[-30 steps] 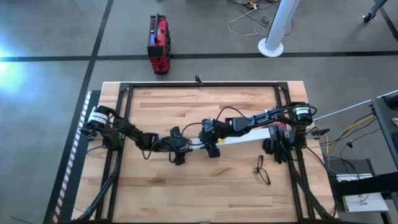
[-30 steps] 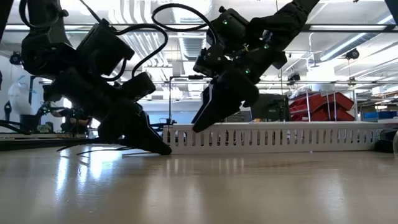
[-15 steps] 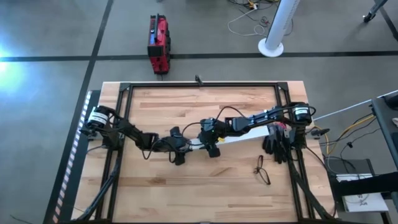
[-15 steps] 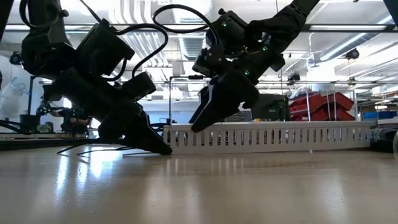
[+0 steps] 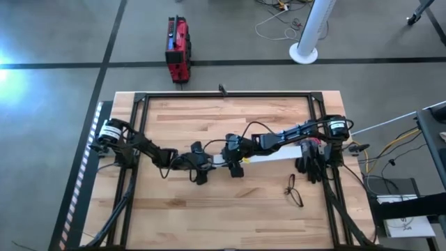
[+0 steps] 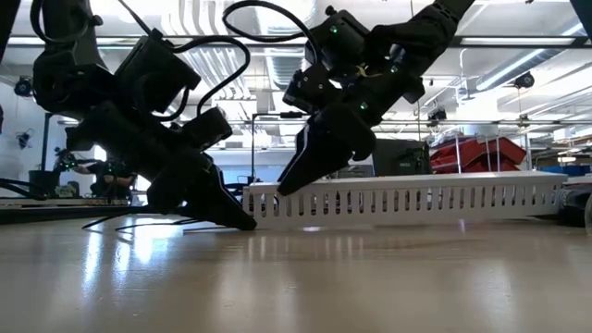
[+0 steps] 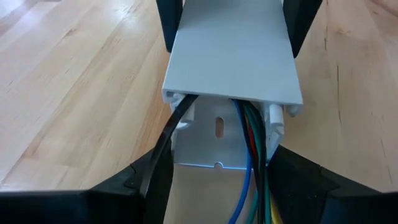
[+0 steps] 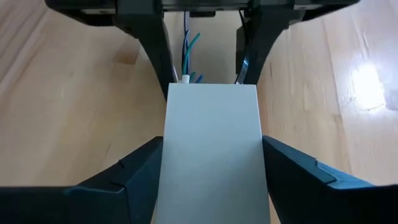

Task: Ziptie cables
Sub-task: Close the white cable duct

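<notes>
A white slotted cable duct [image 5: 268, 156] lies along the middle of the table, its flat cover [image 8: 211, 124] on top. Black, blue, green and red cables [image 7: 249, 155] come out of its left end. My left gripper [image 7: 217, 186] is shut on that end, coming from the table's left. My right gripper [image 8: 211, 186] reaches in from the right and is shut on the duct just right of the left gripper [image 5: 211, 162]. In the low view the duct [image 6: 416, 196] slopes, with its right end higher. My left gripper holds the duct's open left end [image 7: 217, 146] between its two fingers [image 7: 146, 180], one on each long side, with the cables running out between them. The fingers slant down from the table's left, along the duct. That end sits low at the table [image 6: 248, 215]. My right gripper pinches the duct across its width, one finger [image 8: 140, 168] on each long side, with the cover [image 8: 211, 162] between them, near the left end. The fingers slant down from the right and above [image 6: 289, 180] and lie along the duct.
A dark bundle [image 5: 311, 164] lies at the duct's right end by the table's right frame. A thin black looped piece [image 5: 295, 192] lies on the wood toward the near right. A black frame [image 5: 223, 95] borders the table. Bare wood shows near and far of the duct.
My right gripper has moved a little toward the table's left edge, closer to the left gripper. In the low view the duct's right end has risen slightly, while its left end has stayed down in the left gripper.
</notes>
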Robot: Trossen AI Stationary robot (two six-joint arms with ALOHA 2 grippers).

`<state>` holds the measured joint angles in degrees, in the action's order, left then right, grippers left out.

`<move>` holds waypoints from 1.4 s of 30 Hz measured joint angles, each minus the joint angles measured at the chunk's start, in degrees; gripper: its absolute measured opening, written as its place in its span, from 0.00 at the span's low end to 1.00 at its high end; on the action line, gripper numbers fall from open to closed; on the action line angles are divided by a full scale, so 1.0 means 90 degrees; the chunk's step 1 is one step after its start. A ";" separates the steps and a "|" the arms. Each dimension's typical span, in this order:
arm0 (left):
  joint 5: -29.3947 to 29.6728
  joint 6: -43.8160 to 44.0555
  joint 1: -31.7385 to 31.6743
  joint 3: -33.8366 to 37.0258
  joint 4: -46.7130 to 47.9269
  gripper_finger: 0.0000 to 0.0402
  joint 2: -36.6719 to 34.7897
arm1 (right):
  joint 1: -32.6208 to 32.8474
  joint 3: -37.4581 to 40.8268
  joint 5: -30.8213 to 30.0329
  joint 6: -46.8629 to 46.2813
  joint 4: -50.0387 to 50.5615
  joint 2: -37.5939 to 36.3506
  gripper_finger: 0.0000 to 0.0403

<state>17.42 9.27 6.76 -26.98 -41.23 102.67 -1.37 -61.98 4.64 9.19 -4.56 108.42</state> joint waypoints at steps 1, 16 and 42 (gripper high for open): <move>0.0003 0.0003 0.0012 0.0000 -0.0016 0.52 0.0000 | -0.0010 0.0000 0.0006 0.0010 0.0050 0.0000 0.57; 0.0029 0.0050 0.0027 -0.0011 -0.0024 0.53 0.0002 | -0.0075 0.0010 -0.0090 0.0068 -0.0046 0.0000 0.56; -0.0003 0.0108 0.0029 -0.0061 0.0366 0.52 -0.0075 | -0.0247 -0.0084 0.0339 0.0123 0.0406 0.0061 0.54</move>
<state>17.40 10.24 7.03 -27.53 -37.93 102.00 -3.59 -62.73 7.69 10.30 -0.91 108.97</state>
